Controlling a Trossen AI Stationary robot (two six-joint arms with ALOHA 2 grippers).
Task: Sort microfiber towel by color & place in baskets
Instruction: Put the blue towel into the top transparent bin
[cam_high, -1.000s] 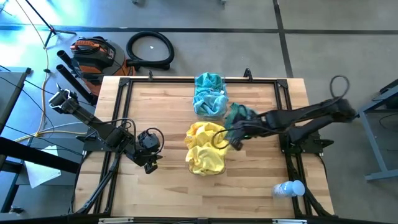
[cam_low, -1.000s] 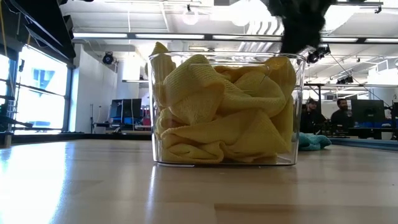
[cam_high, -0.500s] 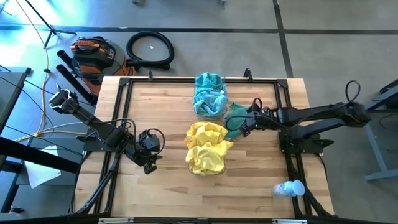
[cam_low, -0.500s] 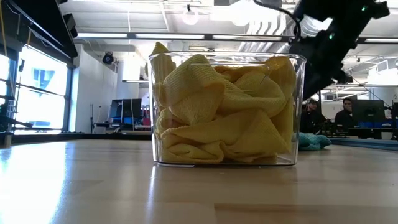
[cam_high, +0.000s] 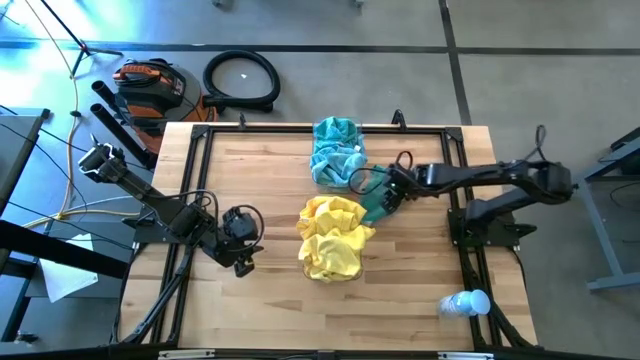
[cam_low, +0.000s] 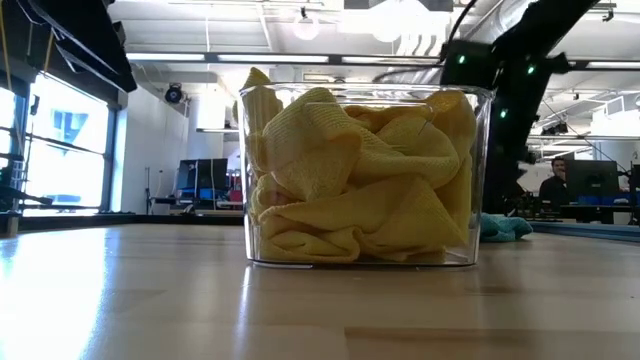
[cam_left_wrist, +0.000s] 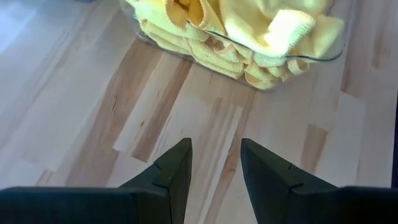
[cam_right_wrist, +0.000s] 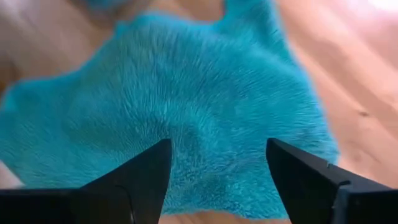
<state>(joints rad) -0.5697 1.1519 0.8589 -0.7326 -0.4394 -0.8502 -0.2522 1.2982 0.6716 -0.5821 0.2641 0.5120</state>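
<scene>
A loose teal-blue towel (cam_high: 376, 206) lies spread on the wood between the two baskets and the right rail; it also shows as the towel (cam_right_wrist: 186, 112) and, in the low view, the towel (cam_low: 505, 227). My right gripper (cam_high: 388, 192) hovers over it, open, one finger on either side of its middle (cam_right_wrist: 214, 177). The near basket (cam_high: 330, 240) holds yellow towels (cam_low: 350, 180). The far basket (cam_high: 337, 152) holds teal ones. My left gripper (cam_high: 240, 262) waits open (cam_left_wrist: 214, 168) over bare wood, left of the yellow basket (cam_left_wrist: 249, 37).
A white plastic bottle (cam_high: 466, 302) lies at the near right corner. Black frame rails (cam_high: 200, 180) run round the tabletop. Bare wood stretches between my left gripper and the baskets. People sit at desks (cam_low: 555, 185) beyond the table.
My right gripper has left the yellow basket's right side, swung out toward the table's right, then come back toward the far edge over the loose teal towel. Its fingers have opened. The yellow towels stay in their basket.
</scene>
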